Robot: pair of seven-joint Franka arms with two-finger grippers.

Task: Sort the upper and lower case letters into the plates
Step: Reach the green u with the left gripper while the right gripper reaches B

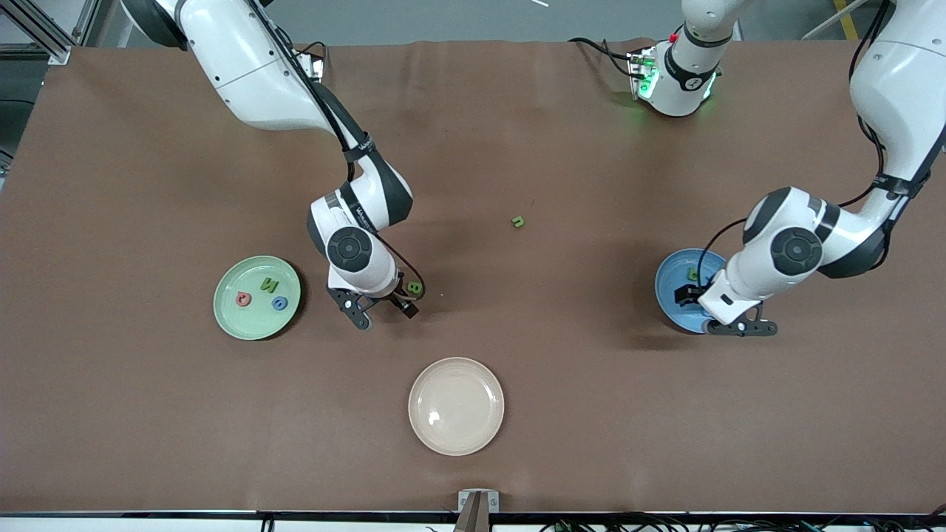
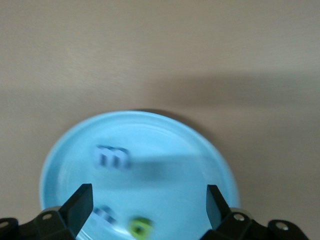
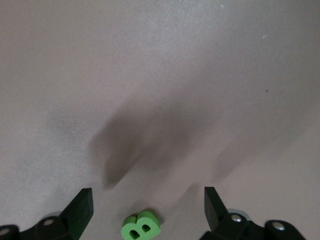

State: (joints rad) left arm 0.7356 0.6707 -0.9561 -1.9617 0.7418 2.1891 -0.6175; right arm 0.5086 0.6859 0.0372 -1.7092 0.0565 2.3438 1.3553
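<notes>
Robot lab: brown-covered table [image 1: 517,133], aluminium framing [image 1: 44,29], cables [image 1: 591,524].

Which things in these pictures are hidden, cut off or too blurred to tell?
- Front view: the left arm covers much of the blue plate; only one green letter shows in it.
- Left wrist view: a blue letter and a green letter in the plate are blurred and unreadable.
- Right wrist view: the green B is cut off by the picture's edge.
- Front view: the small green letter lying on the table is too tiny to read.
</notes>
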